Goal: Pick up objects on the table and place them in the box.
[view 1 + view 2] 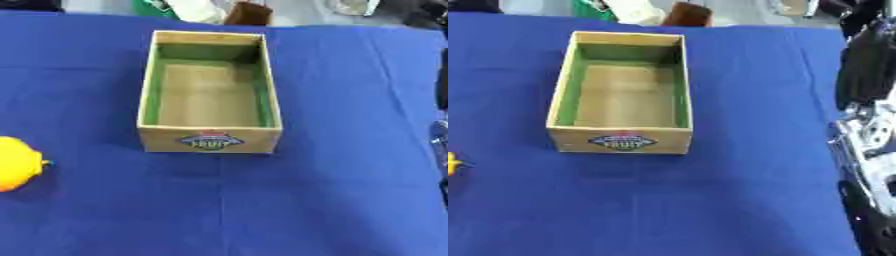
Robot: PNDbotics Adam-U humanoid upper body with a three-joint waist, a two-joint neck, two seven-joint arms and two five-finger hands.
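Box (210,141) stood empty mid-table on the blue cloth (332,200). Yellow object (17,164) lay far left, well apart from it. Right arm (868,145) showed at the edge; fingers could not be told. Risk: a long reach might nudge the object off the table.

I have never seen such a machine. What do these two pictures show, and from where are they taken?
Both pictures come from the two eyes of one camera in a humanoid robot's head, looking down at a table with a blue cloth. An open wooden box with green inner walls stands in the middle, empty. A yellow object lies at the left edge. The black and silver shape at the right is the robot's right arm; its hand cannot be made out. Nothing is held.
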